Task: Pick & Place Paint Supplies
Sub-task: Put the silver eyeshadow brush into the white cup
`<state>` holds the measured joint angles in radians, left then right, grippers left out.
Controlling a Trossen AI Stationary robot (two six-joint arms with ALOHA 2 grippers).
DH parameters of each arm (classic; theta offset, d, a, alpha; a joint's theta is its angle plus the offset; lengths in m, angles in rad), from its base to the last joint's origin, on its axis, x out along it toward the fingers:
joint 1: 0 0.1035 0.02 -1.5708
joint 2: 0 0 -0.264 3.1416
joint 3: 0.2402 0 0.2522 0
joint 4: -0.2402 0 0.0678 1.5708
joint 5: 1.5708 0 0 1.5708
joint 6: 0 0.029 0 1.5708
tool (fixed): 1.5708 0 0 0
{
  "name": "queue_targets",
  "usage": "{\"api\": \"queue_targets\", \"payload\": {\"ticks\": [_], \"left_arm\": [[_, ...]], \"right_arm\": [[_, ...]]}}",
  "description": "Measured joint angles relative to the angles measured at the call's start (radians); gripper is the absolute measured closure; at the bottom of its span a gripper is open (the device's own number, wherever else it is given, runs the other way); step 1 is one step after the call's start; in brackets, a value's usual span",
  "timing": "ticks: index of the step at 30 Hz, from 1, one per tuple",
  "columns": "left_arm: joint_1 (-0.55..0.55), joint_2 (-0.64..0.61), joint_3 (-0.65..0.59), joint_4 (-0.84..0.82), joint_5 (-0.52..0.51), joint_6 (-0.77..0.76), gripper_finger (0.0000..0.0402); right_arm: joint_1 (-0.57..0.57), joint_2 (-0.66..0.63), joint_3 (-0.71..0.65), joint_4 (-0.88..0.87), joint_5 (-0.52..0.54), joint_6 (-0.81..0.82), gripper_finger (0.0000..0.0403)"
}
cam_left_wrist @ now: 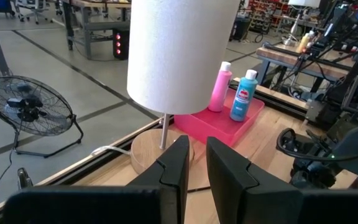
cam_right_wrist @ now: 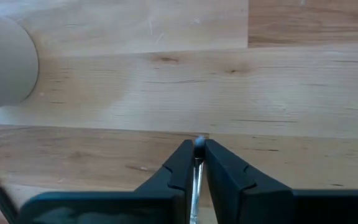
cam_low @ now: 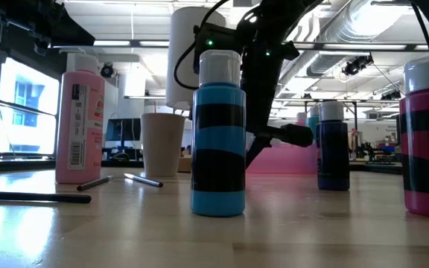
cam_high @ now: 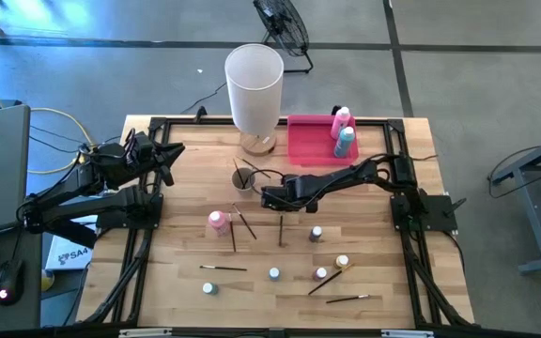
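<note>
The right gripper's fingers are closed on a thin paintbrush, whose metal ferrule and tip are seen pinched between the two pads just above the wooden table. From above, this gripper is placed near the middle of the table, beside a beige paper cup in which several brushes stand.

Along the near edge of the table, a loose paintbrush is laid at the right, another at the left, and a tiny white-capped bottle close to it. Slightly farther in, tiny bottles are spread: a blue one, a pink one, a yellow-capped one and a further one. A taller pink bottle is stood left of centre, with dark-handled brushes beside it.

Toward the far edge, a tall white cylinder on a round wooden base is found, and just right of it a pink rectangular tray. In the tray a pink bottle and a teal bottle are stood upright, side by side.

The left gripper is held at the table's far left corner, apart from all supplies, its fingers nearly closed on nothing, a narrow gap being left between them.
</note>
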<state>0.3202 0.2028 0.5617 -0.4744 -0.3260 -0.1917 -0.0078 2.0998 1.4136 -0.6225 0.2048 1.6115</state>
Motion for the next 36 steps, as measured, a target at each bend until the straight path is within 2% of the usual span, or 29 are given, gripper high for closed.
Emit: {"api": "queue_targets", "payload": {"ticks": [6,11,21,36], "left_arm": [[0.0,0.0,0.0,0.0,0.0,0.0,0.0348],[0.0,0.0,0.0,0.0,0.0,0.001,0.0348],[0.0,0.0,0.0,0.0,0.0,0.003,0.0348],[0.0,0.0,0.0,0.0,0.0,0.003,0.0348]], "right_arm": [[0.0,0.0,0.0,-0.005,0.016,-0.008,0.0375],[0.0,0.001,0.0,-0.004,0.025,-0.029,0.0395],[-0.002,0.001,0.0,0.007,0.007,-0.098,0.0399],[-0.015,-0.003,-0.003,0.157,-0.032,-0.255,0.04]]}}
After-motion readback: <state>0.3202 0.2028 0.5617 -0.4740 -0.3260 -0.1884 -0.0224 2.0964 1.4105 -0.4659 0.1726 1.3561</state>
